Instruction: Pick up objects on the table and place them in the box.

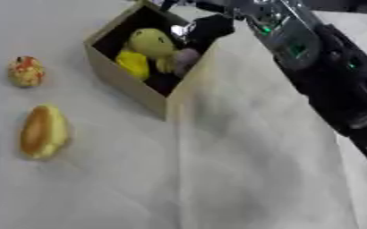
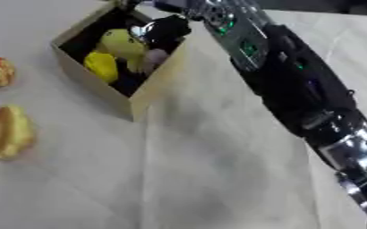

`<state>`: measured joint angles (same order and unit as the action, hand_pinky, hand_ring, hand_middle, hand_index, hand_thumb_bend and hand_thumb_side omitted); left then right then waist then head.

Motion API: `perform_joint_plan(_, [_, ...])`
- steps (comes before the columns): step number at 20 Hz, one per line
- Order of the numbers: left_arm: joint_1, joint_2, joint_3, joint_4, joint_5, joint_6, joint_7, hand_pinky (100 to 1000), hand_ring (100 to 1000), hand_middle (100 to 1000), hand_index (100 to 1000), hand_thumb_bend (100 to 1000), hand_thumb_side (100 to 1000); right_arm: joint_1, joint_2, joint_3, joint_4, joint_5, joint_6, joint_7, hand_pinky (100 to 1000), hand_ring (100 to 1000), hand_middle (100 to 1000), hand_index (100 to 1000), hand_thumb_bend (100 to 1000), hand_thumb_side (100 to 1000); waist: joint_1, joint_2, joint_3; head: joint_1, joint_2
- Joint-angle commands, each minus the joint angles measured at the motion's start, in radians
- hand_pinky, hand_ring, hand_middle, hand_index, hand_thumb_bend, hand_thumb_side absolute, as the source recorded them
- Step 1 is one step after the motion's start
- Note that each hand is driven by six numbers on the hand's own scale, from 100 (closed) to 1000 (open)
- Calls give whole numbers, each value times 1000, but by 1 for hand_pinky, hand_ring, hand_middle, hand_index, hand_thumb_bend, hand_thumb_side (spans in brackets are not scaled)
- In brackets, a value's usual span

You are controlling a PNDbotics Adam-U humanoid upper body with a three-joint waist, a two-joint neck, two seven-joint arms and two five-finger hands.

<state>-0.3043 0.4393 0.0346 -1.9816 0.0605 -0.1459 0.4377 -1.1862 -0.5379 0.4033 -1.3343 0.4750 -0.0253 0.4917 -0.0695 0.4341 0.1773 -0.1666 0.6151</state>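
Box (image 1: 132, 82): cardboard, sitting on the bench (image 1: 241, 179), holding yellow items (image 1: 143, 49). Right hand (image 1: 208, 27) is reaching over its rim, seemingly depositing; its fingers' state cannot be told. Bun-shaped item (image 1: 42, 132) and speckled item (image 1: 26, 71) are awaiting pickup at left. Right eye view is showing more forearm.

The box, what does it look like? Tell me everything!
The box is brown, looks like cardboard, and is open on top with a dark inside. It sits askew on the pale table, one corner toward the camera. Yellow things and a pale one lie inside. The right hand reaches over its far rim.
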Motion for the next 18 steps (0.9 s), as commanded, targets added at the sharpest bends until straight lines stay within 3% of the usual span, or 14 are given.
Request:
perform_joint_plan(1, [1, 24, 11, -18, -8, -1, 7, 896, 817, 810, 884, 268, 698, -1, -69, -39, -117, -63, 30, -54, 888, 999, 917, 970, 100, 518, 11, -31, -4, 7, 2])
perform_joint_plan(2, [3, 24, 12, -18, -9, 0, 8, 896, 817, 810, 884, 268, 698, 9, -86, -49, -155, -86, 47, -82, 868, 961, 863, 947, 100, 423, 12, -32, -6, 9, 2])
perform_joint_plan(5, [9, 26, 15, -18, -13, 0, 12, 896, 817, 810, 884, 269, 697, 58, -157, -71, -294, -165, 87, -156, 848, 893, 786, 900, 100, 295, 15, -34, -13, 16, 1])
perform_joint_plan(12, [18, 43, 25, -18, -26, -1, 27, 894, 816, 809, 883, 272, 692, 302, -383, -165, -621, -260, 152, -270, 852, 898, 781, 860, 100, 326, 31, -28, -30, 51, 2])
perform_joint_plan(14, [15, 52, 25, -18, -30, -3, 29, 894, 816, 809, 883, 272, 690, 369, -424, -201, -655, -275, 136, -308, 850, 894, 777, 852, 100, 329, 37, -26, -34, 61, -1])
perform_joint_plan(18, [7, 80, 26, -18, -40, -6, 31, 892, 816, 809, 882, 275, 685, 518, -495, -272, -665, -281, 48, -390, 853, 897, 793, 858, 100, 325, 48, -18, -46, 78, -4])
